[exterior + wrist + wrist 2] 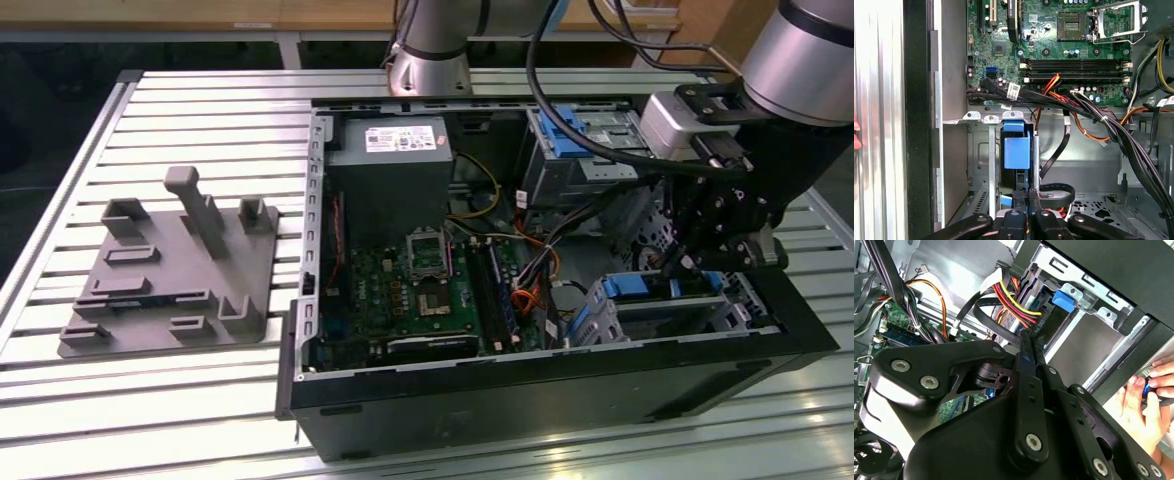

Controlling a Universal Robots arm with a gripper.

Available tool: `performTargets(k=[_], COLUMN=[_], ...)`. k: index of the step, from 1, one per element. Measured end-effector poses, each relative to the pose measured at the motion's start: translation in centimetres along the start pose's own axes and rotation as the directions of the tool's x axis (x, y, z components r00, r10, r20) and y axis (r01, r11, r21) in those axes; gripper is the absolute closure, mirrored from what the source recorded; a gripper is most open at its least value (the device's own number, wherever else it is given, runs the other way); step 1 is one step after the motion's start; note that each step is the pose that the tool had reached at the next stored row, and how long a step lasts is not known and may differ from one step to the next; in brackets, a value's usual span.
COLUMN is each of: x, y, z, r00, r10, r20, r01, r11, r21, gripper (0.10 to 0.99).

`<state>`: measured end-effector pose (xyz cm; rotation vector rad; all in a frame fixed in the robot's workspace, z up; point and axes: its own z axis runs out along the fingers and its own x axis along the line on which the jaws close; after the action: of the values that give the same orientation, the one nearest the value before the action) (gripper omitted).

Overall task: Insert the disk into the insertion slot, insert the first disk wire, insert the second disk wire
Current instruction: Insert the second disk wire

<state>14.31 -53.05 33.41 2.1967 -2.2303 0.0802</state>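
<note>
One open computer case point(561, 390) on a slatted metal table point(200, 400), motherboard point(414, 290) across its floor, grey moulded fixture point(160, 270) well apart toward the exterior view's left, person's hand point(1149, 395) just outside the case wall. Bundled black, red, yellow and orange cables point(1089, 115) strung across the interior beside the insertion slot point(986, 165). Seated in that slot: the disk point(1017, 150), blue bracket showing, with the gripper point(1027, 200) directly at its end, fingers point(1026, 365) nearly closed, most likely clamped on it.

One disk point(1017, 150), one insertion slot point(674, 310).
</note>
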Motion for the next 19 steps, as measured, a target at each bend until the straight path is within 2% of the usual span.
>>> performTargets(k=[19], x=[0.19], y=[0.1], z=[-0.1], r00=[1.0], r10=[0.0], r20=[0.0001], r01=[0.0], r11=[1.0], r21=[0.0], gripper=[0.941])
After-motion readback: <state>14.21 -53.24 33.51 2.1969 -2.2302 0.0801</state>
